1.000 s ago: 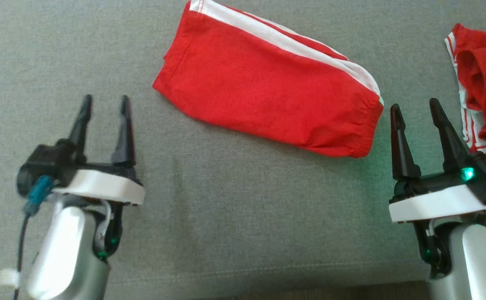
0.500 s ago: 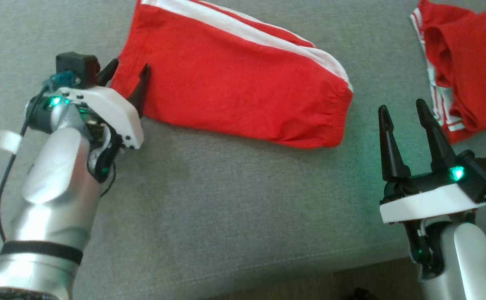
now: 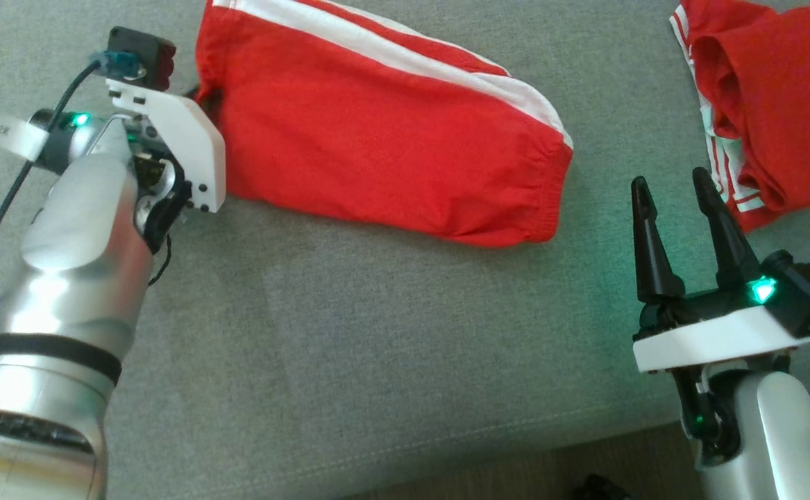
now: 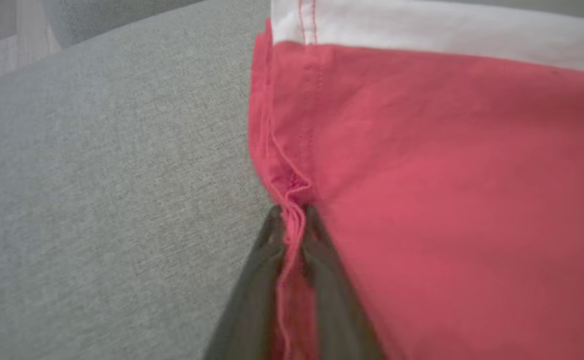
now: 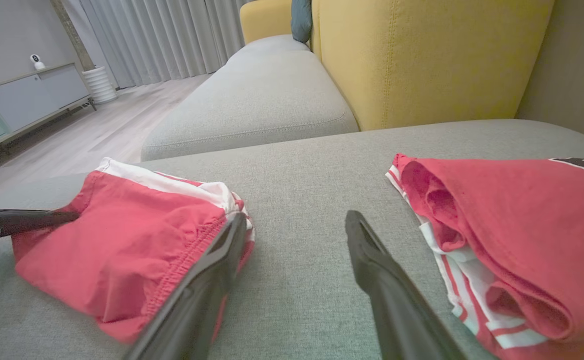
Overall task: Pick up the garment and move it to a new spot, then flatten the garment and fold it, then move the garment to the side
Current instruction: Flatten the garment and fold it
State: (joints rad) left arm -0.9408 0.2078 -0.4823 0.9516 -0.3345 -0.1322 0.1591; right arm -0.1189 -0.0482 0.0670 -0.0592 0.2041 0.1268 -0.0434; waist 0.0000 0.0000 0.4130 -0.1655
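Note:
The garment (image 3: pixel 377 139) is a pair of red shorts with a white side stripe, lying folded flat on the grey sofa seat (image 3: pixel 377 333). My left gripper (image 3: pixel 200 104) is at its left hem, fingertips hidden behind the wrist in the head view. The left wrist view has the two dark fingers of the left gripper (image 4: pixel 294 212) pinched together on a bunched fold of the red hem (image 4: pixel 447 200). My right gripper (image 3: pixel 668 184) stands open over bare seat, just right of the waistband end (image 5: pixel 121 250). Nothing lies between the fingers of the right gripper (image 5: pixel 294 222).
A second red garment with white stripes (image 3: pixel 772 104) lies crumpled at the right, close beside my right gripper. The seat's front edge (image 3: pixel 446 451) runs along the bottom with floor beyond. A yellow backrest (image 5: pixel 422 60) rises behind the seat.
My left arm reached forward to the garment's left hem and its fingers closed on the fabric. The head view shifted a little. The right gripper stayed open in place.

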